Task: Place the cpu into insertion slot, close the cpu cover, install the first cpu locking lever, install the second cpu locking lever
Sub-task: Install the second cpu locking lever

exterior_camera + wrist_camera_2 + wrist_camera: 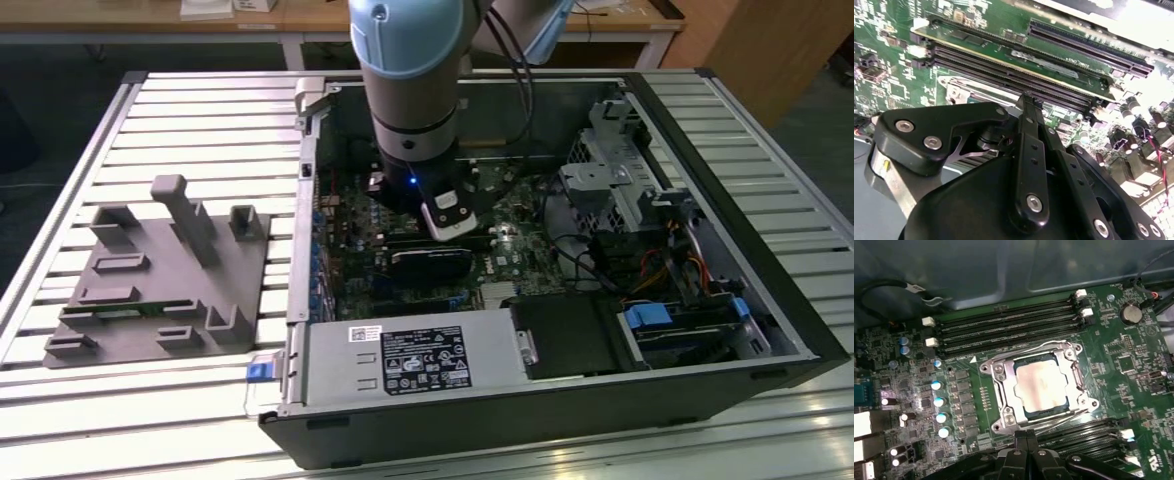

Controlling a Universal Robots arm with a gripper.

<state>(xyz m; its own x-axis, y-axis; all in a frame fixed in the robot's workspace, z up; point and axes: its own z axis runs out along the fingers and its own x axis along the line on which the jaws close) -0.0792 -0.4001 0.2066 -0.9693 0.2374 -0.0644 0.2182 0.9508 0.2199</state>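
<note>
One open computer case (747,330) lies on its side on the slatted bench (200,110), and it holds the green motherboard (507,250), a grey power supply box (414,355) at its near edge, and a drive cage with blue tabs (661,325) toward the exterior view's right. Beside the case, toward the exterior view's left, a grey fixture block (160,280) stands on the bench.

Inside the case the arm reaches straight down over the board, its gripper (447,222) low above the components. In the first wrist view the insertion slot (1038,385) sits between two banks of black memory slots (1004,327), and the cpu (1043,385) lies flat in it, pale and square. The cpu cover (1004,387) is down around the chip, its silver frame bordering the cut-out through which the chip shows.

The jaws appear pressed together, with nothing seen between them; in the second wrist view their black tips (1030,107) point at the board by the memory slots. In the first wrist view the gripper's tip (1026,437) sits just beside the socket's edge, apart from the cpu itself. Whether it touches the frame I cannot tell.
</note>
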